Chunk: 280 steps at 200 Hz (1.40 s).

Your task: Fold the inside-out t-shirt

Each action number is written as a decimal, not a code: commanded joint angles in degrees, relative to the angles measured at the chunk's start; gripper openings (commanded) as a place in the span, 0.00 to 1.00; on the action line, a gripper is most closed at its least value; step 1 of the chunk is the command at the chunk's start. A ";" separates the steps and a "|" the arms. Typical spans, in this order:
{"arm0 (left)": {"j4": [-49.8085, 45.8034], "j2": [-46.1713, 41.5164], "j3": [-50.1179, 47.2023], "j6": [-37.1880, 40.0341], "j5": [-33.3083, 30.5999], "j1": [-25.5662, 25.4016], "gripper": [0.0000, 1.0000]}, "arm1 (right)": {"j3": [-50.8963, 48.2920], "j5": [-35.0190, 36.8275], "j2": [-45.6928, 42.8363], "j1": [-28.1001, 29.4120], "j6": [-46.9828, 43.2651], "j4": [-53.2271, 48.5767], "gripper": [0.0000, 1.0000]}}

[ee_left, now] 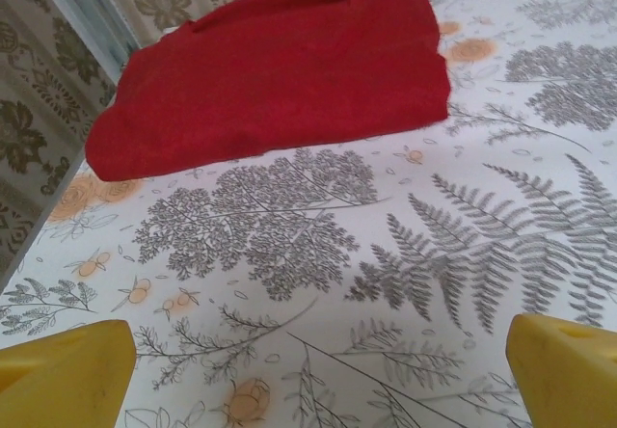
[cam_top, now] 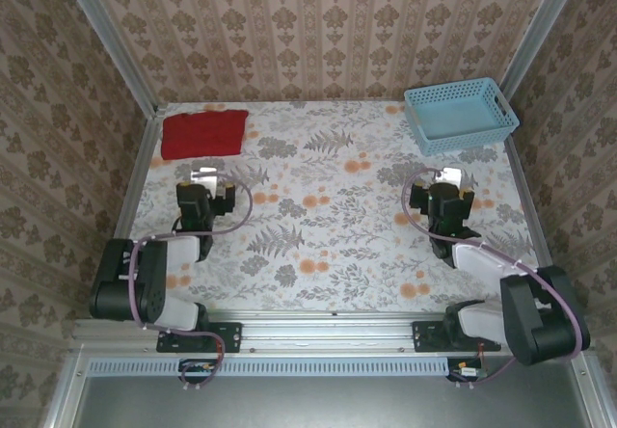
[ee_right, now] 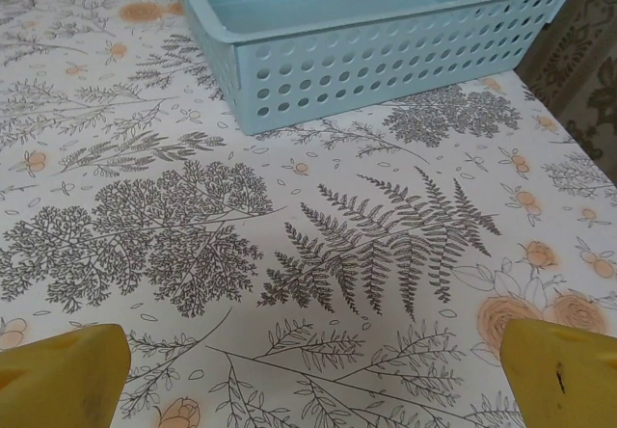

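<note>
The red t-shirt point(cam_top: 203, 132) lies folded into a compact rectangle at the table's far left corner; in the left wrist view the t-shirt point(ee_left: 280, 71) fills the upper part, flat on the floral cloth. My left gripper point(cam_top: 205, 179) hovers above the table just in front of the shirt, open, its yellow fingertips point(ee_left: 67, 370) spread wide over bare tablecloth. My right gripper point(cam_top: 451, 180) sits at the right side, also open with nothing between its fingertips point(ee_right: 564, 370).
A light-blue perforated plastic basket point(cam_top: 460, 116) stands at the far right corner, its wall point(ee_right: 386, 62) close ahead of the right gripper. Patterned walls close in the table on three sides. The floral tablecloth point(cam_top: 328, 216) stretches between the arms.
</note>
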 commanded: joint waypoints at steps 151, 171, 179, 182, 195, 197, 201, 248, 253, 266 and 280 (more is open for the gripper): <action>5.42 5.10 1.38 -3.01 3.06 4.56 1.00 | -0.03 -16.98 10.86 -6.22 -5.83 20.42 1.00; 5.46 5.07 1.38 -3.04 3.10 4.49 1.00 | 0.60 -17.63 15.37 -6.46 -5.79 23.25 1.00; 5.42 5.13 1.38 -3.03 3.10 4.53 1.00 | 0.68 -18.63 16.61 -6.68 -6.03 24.54 1.00; 5.46 5.12 1.38 -3.02 3.07 4.51 1.00 | 0.60 -18.96 16.46 -6.85 -5.95 24.31 1.00; 5.44 5.09 1.38 -3.02 3.10 4.49 1.00 | 0.37 -19.25 17.03 -7.26 -5.51 24.95 1.00; 5.44 5.08 1.38 -2.99 3.15 4.48 1.00 | 0.27 -19.33 17.15 -7.34 -5.43 25.22 1.00; 5.44 5.12 1.38 -3.01 3.16 4.53 1.00 | 0.27 -19.50 17.09 -7.51 -5.32 25.29 1.00; 5.46 5.13 1.38 -3.02 3.08 4.49 1.00 | 0.24 -19.55 17.02 -7.55 -5.28 25.04 1.00; 5.42 5.13 1.38 -3.04 3.09 4.52 1.00 | 0.24 -19.53 17.02 -7.61 -5.28 24.97 1.00; 5.50 5.07 1.39 -3.01 3.13 4.56 1.00 | 0.24 -19.55 16.88 -7.57 -5.31 25.02 1.00; 5.42 5.13 1.38 -3.01 3.08 4.49 1.00 | 0.16 -19.58 16.87 -7.54 -5.31 25.17 1.00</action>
